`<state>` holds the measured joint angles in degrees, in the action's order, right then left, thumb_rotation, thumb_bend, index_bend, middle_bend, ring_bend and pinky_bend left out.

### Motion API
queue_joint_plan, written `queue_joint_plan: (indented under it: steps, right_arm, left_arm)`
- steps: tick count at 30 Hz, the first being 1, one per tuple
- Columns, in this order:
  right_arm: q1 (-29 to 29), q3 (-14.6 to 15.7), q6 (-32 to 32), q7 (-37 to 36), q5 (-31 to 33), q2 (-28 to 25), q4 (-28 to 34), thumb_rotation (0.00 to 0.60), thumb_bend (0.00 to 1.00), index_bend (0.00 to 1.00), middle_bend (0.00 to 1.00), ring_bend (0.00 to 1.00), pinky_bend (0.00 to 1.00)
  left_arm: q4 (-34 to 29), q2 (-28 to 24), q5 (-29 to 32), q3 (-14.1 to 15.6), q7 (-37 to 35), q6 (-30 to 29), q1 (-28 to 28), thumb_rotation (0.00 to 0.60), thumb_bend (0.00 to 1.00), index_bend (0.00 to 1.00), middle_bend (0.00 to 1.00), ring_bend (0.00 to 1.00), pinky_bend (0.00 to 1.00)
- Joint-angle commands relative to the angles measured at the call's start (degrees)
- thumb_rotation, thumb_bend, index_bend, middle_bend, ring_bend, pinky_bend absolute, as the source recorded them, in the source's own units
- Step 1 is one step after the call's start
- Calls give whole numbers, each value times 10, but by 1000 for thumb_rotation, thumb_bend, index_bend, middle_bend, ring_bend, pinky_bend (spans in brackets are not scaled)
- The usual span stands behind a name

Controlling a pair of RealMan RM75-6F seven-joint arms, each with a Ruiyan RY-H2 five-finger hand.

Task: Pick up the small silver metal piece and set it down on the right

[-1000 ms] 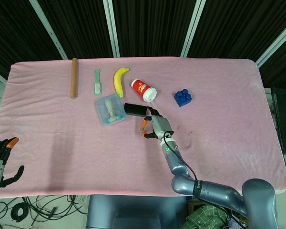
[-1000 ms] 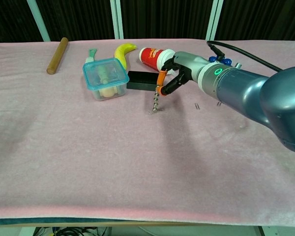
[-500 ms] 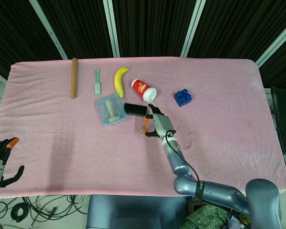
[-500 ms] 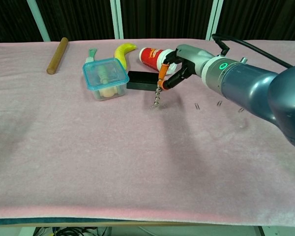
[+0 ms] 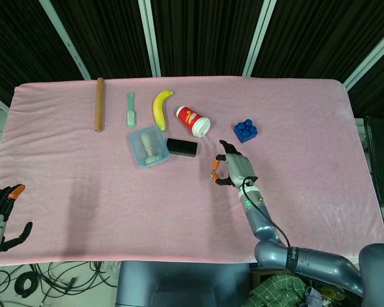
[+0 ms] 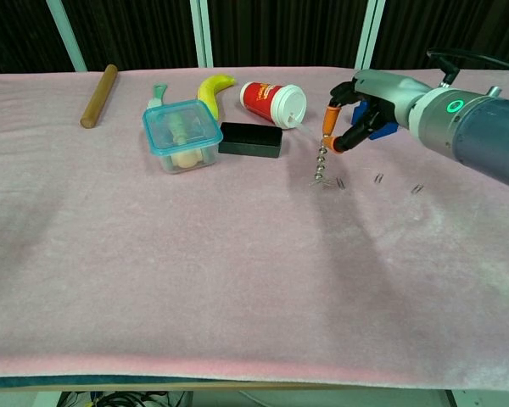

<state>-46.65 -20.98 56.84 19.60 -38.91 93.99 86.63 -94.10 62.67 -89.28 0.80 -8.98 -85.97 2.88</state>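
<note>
Clutter lay along the far side of the pink table.
A banana sat beside a red cup, black box and blue tub.

A wide surface covered in a soft pink cloth fills most of both views, its fabric faintly mottled and evenly lit, with soft shadows lying across it. Behind it hang dark pleated black curtains, divided by slanted pale grey metal frame bars. Below the front edge of the surface, a tangle of black cables lies on a light floor.
</note>
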Motion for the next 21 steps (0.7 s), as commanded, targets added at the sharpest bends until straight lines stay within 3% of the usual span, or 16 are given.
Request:
queue_joint_plan:
  steps: [1,21]
  right_arm:
    - [4,3,-3,-4,5,-4,-4,600,442,662,0,5,169]
    - [2,-1,-34,-48,12,9,-77,600,443,662,0,5,170]
  left_arm:
    - [0,0,0,0,2,0,0,600,391,71,63,0,0]
    - [-1,0,1,-1,1,1,0,600,391,70,63,0,0]
